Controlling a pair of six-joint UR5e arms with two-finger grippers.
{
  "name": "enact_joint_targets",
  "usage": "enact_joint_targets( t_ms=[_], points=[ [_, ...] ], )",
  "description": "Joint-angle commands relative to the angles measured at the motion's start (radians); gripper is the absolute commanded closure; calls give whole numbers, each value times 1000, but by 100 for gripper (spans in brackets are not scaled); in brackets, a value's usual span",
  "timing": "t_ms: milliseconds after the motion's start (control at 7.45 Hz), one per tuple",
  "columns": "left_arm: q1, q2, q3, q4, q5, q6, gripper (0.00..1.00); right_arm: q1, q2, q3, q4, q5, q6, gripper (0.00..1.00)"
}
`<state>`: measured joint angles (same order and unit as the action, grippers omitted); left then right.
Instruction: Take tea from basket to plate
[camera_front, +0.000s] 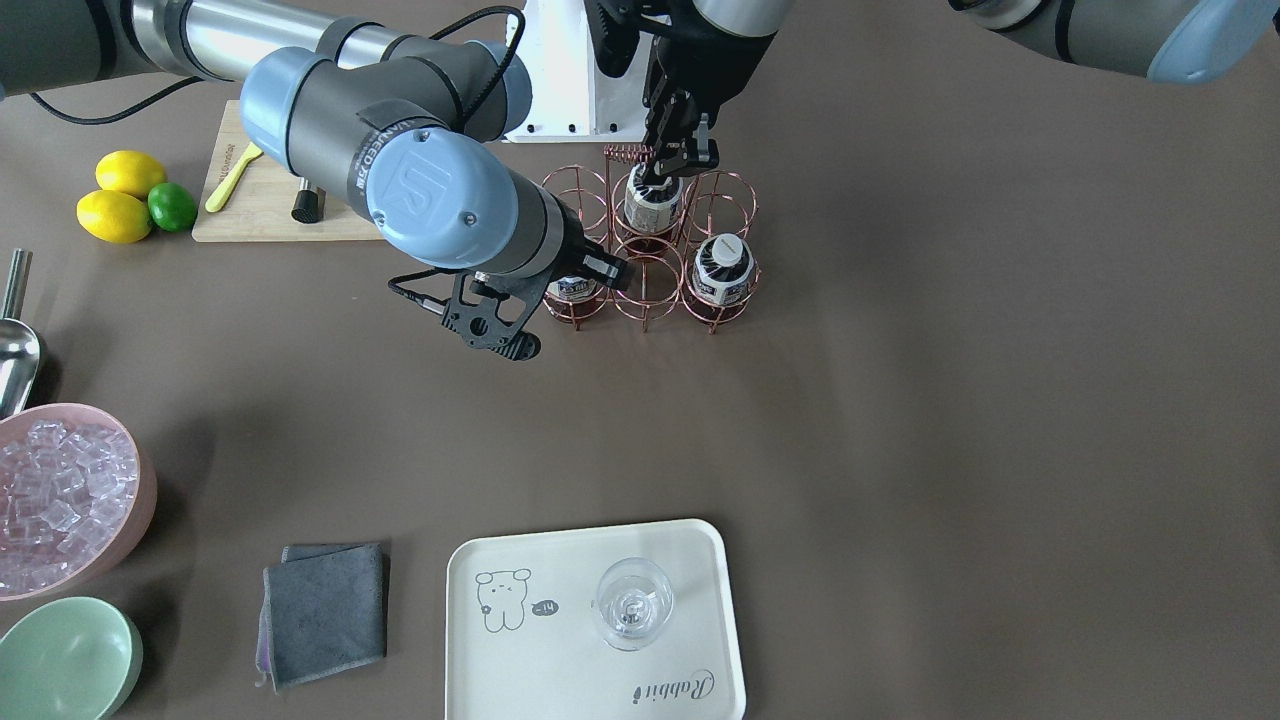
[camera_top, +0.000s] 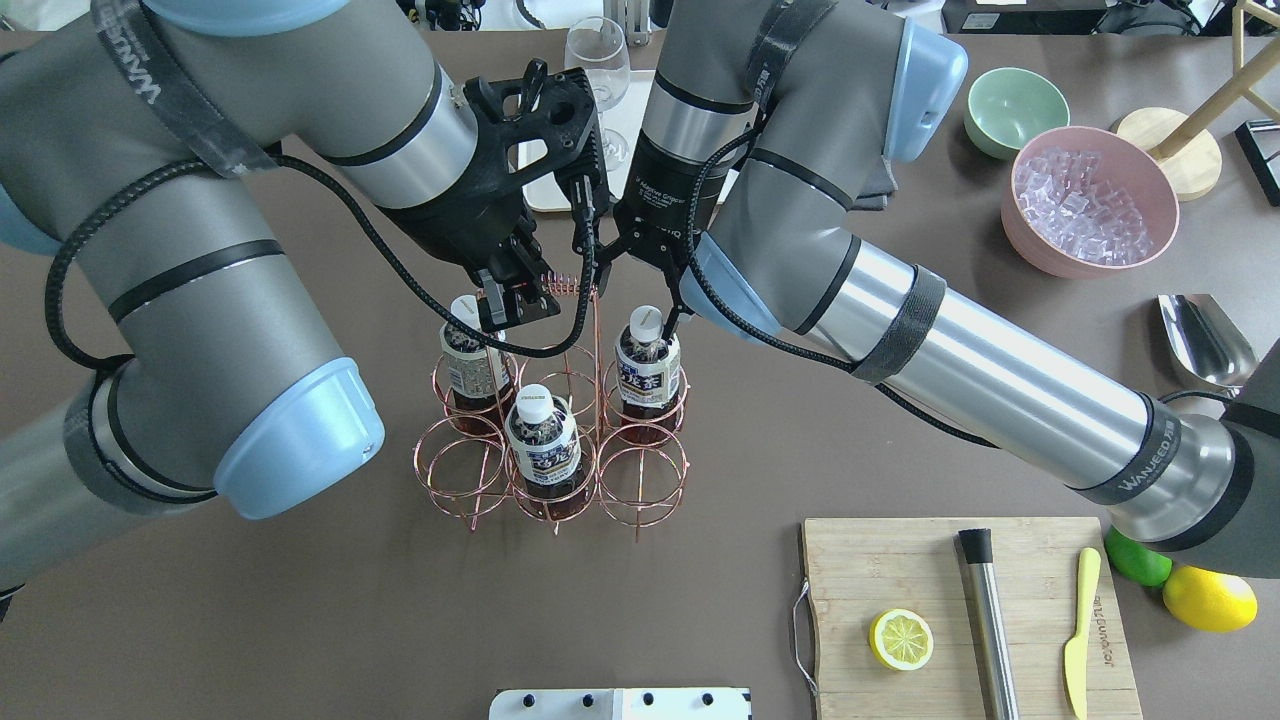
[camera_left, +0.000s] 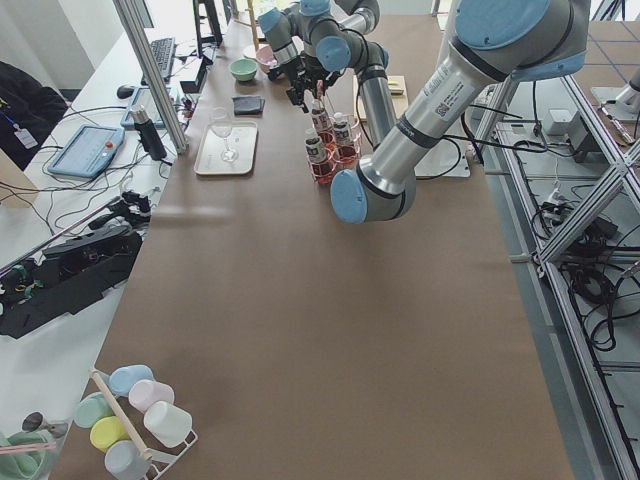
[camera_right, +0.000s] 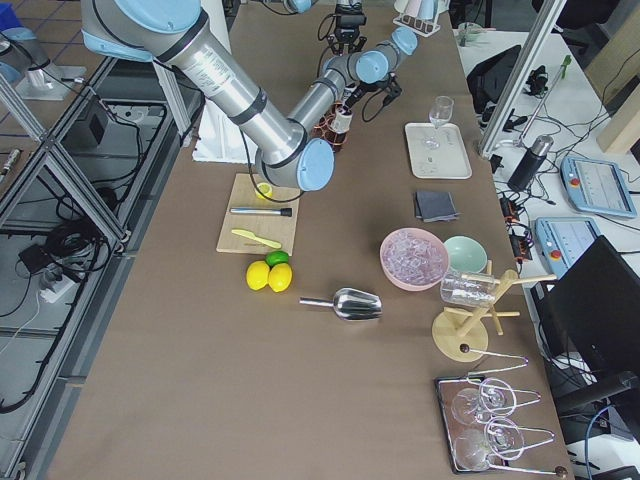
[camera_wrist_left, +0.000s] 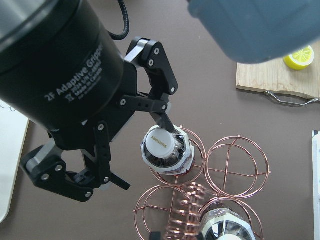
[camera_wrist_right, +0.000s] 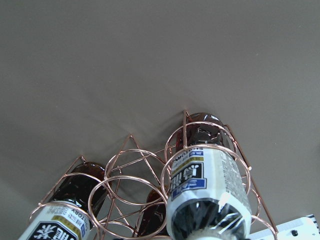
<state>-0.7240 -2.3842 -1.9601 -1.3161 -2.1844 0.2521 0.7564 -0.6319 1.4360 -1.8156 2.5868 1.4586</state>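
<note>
The copper wire basket (camera_top: 640, 480) stands mid-table with three tea bottles in its ring cells. My right gripper (camera_wrist_left: 146, 157) is open, its fingers (camera_wrist_left: 162, 117) on either side of the white cap of the far right tea (camera_top: 647, 360); one fingertip touches that cap. My left gripper (camera_top: 510, 300) is shut on the end of the basket's twisted handle (camera_top: 560, 286), above the far left bottle (camera_top: 465, 350). The third bottle (camera_top: 540, 440) stands in the near middle cell. The cream plate (camera_front: 690, 560) lies at the table's far side with a clear glass (camera_front: 632, 600) on it.
A cutting board (camera_top: 960, 590) with a lemon half, a muddler and a yellow knife lies near right. A pink bowl of ice (camera_top: 1090, 200), a green bowl (camera_top: 1010, 110) and a metal scoop (camera_top: 1205, 340) sit at far right. A grey cloth (camera_front: 325, 610) lies beside the plate.
</note>
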Motion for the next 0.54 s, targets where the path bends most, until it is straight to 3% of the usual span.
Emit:
enact_joint_targets(
  t_ms=[0,269,403],
  points=[
    [2,-4,0,0,0,-5,100,-11,1,10,-36,-4,-4,39],
    [2,-3,-12,0,0,-7,100,-8,0,40,-89,-4,-6,90],
    [0,-3,-17,0,0,-7,100,-6,0,43,-103,-7,-6,100]
  ],
)
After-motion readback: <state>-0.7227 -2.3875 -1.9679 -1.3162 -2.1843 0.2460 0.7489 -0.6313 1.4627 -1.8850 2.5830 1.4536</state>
